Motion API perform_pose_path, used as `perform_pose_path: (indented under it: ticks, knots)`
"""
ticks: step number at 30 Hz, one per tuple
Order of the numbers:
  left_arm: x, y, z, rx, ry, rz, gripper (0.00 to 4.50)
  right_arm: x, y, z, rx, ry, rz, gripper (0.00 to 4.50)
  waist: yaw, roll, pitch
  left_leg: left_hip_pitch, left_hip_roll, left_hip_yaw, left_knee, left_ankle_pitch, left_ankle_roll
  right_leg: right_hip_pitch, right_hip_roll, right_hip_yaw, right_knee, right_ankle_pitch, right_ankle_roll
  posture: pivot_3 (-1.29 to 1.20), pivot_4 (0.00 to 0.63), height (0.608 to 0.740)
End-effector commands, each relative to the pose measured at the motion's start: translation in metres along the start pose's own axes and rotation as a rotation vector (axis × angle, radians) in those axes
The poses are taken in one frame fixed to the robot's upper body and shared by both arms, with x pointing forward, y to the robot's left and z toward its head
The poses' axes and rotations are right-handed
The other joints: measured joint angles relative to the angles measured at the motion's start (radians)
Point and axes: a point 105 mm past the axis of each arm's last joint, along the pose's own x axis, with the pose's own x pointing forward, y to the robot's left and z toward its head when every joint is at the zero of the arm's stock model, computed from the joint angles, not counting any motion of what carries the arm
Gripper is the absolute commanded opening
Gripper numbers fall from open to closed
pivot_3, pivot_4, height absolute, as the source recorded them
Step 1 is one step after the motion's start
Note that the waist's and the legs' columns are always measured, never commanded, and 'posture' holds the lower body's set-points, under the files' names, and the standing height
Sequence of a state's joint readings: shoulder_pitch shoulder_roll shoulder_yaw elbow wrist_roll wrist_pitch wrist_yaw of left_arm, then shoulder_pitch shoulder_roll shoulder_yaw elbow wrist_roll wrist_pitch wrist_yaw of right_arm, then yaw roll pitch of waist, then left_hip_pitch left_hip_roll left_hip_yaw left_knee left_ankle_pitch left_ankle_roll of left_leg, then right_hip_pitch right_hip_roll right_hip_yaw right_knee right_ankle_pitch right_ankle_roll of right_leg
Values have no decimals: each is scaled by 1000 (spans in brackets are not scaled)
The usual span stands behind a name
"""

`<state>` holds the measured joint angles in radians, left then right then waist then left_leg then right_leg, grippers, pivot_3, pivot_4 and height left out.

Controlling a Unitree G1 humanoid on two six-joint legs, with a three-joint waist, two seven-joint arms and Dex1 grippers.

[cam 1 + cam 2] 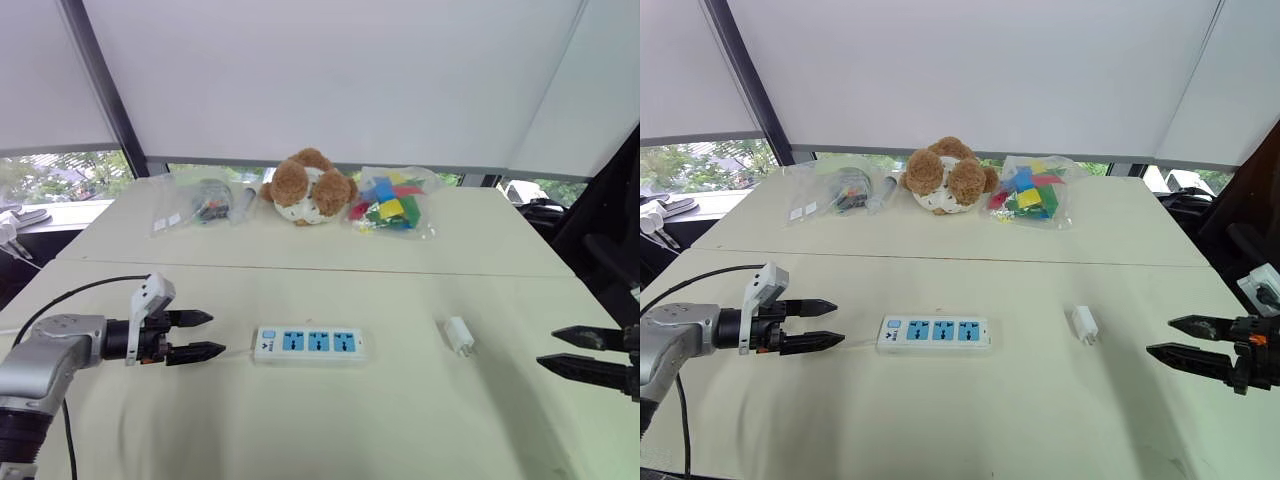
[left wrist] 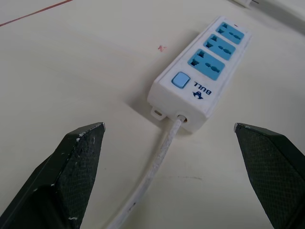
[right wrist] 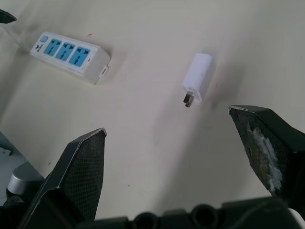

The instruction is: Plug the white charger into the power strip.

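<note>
The flat white plastic power strip point(image 1: 309, 344) w/ three blue socket panels is seen lying on the pale tabletop point(image 1: 400, 420), just ahead of the left pincer point(image 1: 197, 335), its blue switch end and thin white cord point(image 2: 152, 176) turned toward that pincer. The left pincer is held wide apart, empty, hovering above the tabletop; no contact w/ strip or cord is seen. The small white plastic cube-shaped charger point(image 1: 459, 336) is laid on its side, between the strip and the right pincer point(image 1: 578, 352), apart from both; its metal prongs are pointed toward the near table edge. The right pincer is also spread wide, nothing gripped. Far beyond both pincers, a brown plush bear point(image 1: 308, 187) is flanked by a clear bag of coloured blocks point(image 1: 390, 203) and a clear bag of dark items point(image 1: 200, 203).
</note>
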<state>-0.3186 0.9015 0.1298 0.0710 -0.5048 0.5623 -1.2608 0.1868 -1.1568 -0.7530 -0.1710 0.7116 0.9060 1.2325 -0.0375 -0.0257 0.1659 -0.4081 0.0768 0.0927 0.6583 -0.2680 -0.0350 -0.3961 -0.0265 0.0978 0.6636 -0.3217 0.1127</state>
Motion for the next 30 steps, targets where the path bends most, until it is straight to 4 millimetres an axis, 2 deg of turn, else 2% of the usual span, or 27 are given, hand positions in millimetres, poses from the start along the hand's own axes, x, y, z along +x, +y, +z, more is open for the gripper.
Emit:
perform_pose_path:
  ticks: [1,12,22,26,30]
  knots:
    - [-6,1,4,29,0,22,4473,-2,-1,8,-40,-10,-8,4500,0,0,0,0,0,0,0,0,0,0,0,0,0,0,0,0,150,739]
    - [-9,2,6,40,-6,38,4473,6,-3,7,-50,-16,5,4500,0,0,0,0,0,0,0,0,0,0,0,0,0,0,0,0,150,739]
    - [-8,3,16,123,-12,35,4473,11,-5,4,-57,-22,-2,4500,2,0,0,0,0,0,1,0,0,0,0,0,1,0,0,0,150,739]
    - [2,-3,32,224,-7,-40,4473,16,-2,8,-78,-30,8,4500,4,0,0,0,0,-1,3,0,0,1,0,-1,1,0,0,0,150,739]
    - [25,-10,44,344,17,-179,4473,30,14,17,-130,-32,71,4500,16,1,0,0,0,-1,4,0,0,2,0,-1,1,0,0,0,150,739]
